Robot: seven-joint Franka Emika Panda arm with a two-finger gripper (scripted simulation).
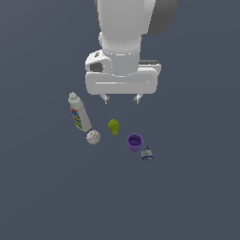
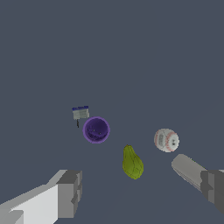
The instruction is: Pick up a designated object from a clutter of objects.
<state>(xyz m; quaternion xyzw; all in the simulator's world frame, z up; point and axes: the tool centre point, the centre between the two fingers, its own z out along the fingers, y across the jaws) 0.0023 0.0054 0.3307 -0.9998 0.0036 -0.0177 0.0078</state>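
White gripper (image 1: 121, 99) hanging high over the floor, fingers spread wide and nothing between them; the wrist view shows both pads (image 2: 70, 192) parted with open space across the gap. Straight below the hand sits the yellow-green lump (image 1: 114, 126), closest thing to it, and that is not the one we want. Off beyond the lump, away from the arm's base and toward the exterior view's right, stands the purple cup (image 1: 135, 142), upright, round rim facing up, its dark hollow plain in the wrist view (image 2: 96, 130). Just beside it on the far side, the little grey-blue gadget (image 1: 147, 155), very close, maybe touching, hard to call. Out the other way, the white red-stitched ball (image 1: 93, 137) and the white bottle (image 1: 79, 112) lying flat. So the hand looks to need a shift outward past the lump before it drops, and its fingers will want room clear of that gadget.
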